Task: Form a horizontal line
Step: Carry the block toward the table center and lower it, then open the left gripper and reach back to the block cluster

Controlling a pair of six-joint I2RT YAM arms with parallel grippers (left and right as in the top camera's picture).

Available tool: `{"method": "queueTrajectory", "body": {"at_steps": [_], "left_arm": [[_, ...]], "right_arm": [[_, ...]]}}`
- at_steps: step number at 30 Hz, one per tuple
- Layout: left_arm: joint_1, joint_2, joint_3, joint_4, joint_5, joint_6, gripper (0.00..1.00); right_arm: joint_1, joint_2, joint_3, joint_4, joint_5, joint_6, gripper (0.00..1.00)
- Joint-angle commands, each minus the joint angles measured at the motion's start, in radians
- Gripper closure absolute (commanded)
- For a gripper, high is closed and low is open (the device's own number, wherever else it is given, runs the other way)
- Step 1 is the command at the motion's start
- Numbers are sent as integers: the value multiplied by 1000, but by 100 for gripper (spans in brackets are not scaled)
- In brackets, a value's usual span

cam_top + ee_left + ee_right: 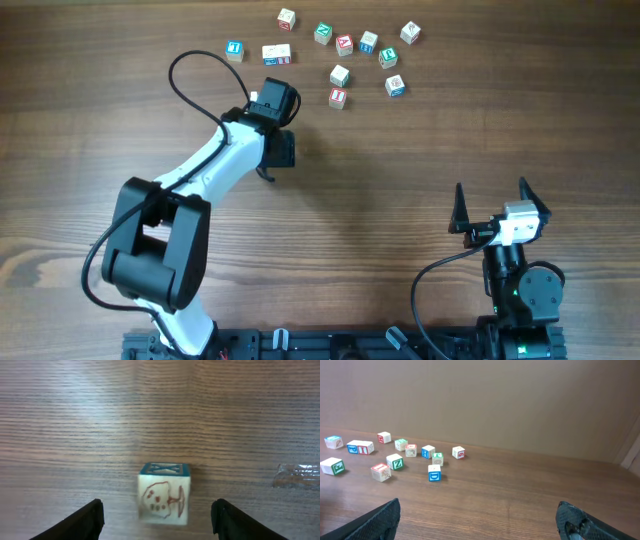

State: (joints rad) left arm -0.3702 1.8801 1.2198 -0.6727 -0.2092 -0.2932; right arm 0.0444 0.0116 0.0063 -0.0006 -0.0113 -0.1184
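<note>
Wooden cubes are not yet a horizontal line. So far it is only a touching pair [277,54] at the far side of the table [400,200], and I take this pair as my mark.

Just left of the pair, a single cube [234,49] stands apart from it. Nearer to me than the pair, my left gripper [157,510] hangs low over the wood. Its fingers are spread, one on each side of the cube with the blue X [164,492], and neither finger touches it. From above my wrist hides this cube, so I cannot tell how close to the pair it sits.

Right of the pair, the scattered cubes [368,42] lie loose, none of them touching another. Well to the right of the pair and close to my base, my right gripper [492,190] is spread wide, with nothing between its fingers.

I judge that the step in hand concerns the blue X cube, and the task is at an early stage. The next move, I think, calls for a square grip on this cube. It then needs a place flush against one end of the pair, level with it, without pushing the pair out of its row.
</note>
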Motion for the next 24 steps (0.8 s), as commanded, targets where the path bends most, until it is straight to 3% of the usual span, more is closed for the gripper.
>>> {"method": "queueTrajectory", "body": {"at_steps": [1, 2, 3, 7, 8, 13, 14, 17, 24], "left_arm": [[9, -114, 71, -16, -98, 2, 37], [9, -143, 90, -12, -112, 2, 87], [9, -172, 113, 3, -120, 2, 96], [11, -211, 302, 0, -113, 15, 96], [18, -209, 404, -18, -57, 68, 96], [82, -208, 669, -72, 23, 77, 96], [119, -208, 693, -71, 129, 76, 96], [167, -189, 693, -81, 245, 22, 96], [169, 14, 693, -129, 325, 16, 96]], "right_arm": [[-5, -7, -1, 3, -13, -10, 0], [-5, -7, -1, 3, -13, -11, 0], [-5, -7, -1, 3, -13, -10, 1], [-5, -7, -1, 3, -13, -10, 0], [-5, -7, -1, 4, -13, -10, 0], [-5, -7, -1, 3, -13, -11, 1], [-5, -7, -1, 3, -13, -10, 0], [-5, -7, -1, 3, -13, -10, 0], [-5, -7, -1, 3, -13, -11, 0]]}}
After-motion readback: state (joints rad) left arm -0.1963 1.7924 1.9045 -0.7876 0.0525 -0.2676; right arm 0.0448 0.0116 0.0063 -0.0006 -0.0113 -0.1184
